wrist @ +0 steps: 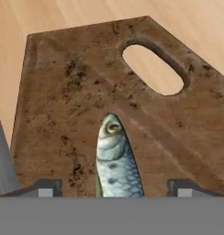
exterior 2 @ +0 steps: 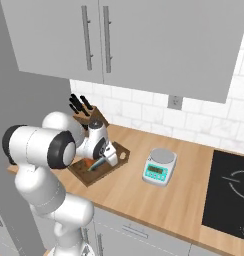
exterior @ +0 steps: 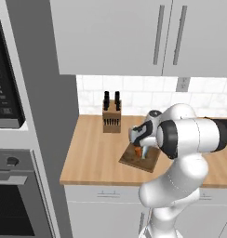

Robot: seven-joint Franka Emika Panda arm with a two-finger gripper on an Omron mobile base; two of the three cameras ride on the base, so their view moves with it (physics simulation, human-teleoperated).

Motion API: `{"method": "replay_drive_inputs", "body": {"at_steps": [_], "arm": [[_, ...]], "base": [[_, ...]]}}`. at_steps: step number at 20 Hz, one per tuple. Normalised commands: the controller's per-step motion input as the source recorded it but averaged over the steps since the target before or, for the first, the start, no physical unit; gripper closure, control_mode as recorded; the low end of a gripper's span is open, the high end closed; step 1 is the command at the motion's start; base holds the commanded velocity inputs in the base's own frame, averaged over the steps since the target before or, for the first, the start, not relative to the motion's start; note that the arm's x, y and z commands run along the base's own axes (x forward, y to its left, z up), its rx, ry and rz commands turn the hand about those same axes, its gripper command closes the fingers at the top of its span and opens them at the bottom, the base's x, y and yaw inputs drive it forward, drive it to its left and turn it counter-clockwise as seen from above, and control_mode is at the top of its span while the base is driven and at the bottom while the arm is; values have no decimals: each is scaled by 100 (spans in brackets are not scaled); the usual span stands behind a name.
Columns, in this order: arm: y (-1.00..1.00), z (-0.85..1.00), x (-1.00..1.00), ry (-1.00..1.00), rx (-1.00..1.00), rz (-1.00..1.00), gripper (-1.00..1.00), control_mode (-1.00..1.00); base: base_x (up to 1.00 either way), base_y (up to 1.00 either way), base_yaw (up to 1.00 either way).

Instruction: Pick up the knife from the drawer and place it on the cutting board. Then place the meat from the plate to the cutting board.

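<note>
Now the gripper stands wide open, holding nothing, at the frame's bottom; the fish, likely slippery and soft, lies between its fingertips on the cutting board; mid-body suits gripping.

the light wooden countertop runs beneath the white tiled wall. a wooden knife block with black-handled knives stands on it near the back. the brown cutting board lies flat on it in front of the block, with an oval handle hole through it. a small kitchen scale sits further right, well apart from the board, and a black cooktop is set into the surface beyond the scale.
</note>
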Motion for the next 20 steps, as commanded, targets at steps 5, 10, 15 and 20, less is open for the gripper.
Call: {"method": "replay_drive_inputs", "body": {"at_steps": [5,10,15,20], "arm": [[0,18,-29,-5,0,0,-100,-100],[0,30,-41,-5,0,0,-100,-100],[0,51,-35,-11,0,0,-100,-100],[-1,67,-35,-18,1,0,-100,-100]], "base": [[0,0,0],[0,0,0],[0,0,0],[0,0,0]]}}
